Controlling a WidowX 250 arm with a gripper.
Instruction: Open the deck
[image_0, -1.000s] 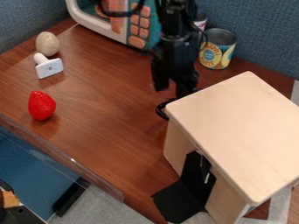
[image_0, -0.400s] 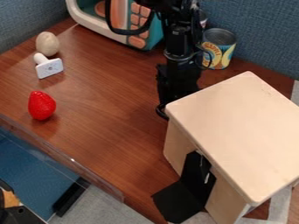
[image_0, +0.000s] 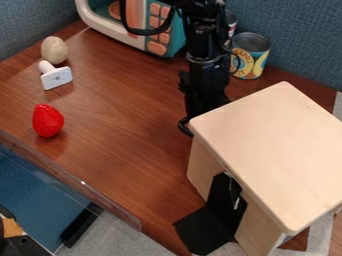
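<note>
bright lt w/ soft shadows

Table (image_0: 127, 150) gives a wide free lane mid-view, btwn red toy (image_0: 48, 120) & wooden box (image_0: 274, 150). Box blocks R side; black flap (image_0: 204, 231) juts from its near L side. Arm (image_0: 204, 70) stands btwn microwave (image_0: 113, 27) & box. Gap btwn 1 can (image_0: 250, 57) & box looks tight. Far L: 1 white piece (image_0: 57, 78) + 1 egg-shaped obj (image_0: 55, 50) obstruct. See-thru rim (image_0: 73, 180) bounds near L edge.

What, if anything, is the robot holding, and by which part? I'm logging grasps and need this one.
That cannot be told: the arm runs down behind the wooden box, which hides any hold.
</note>
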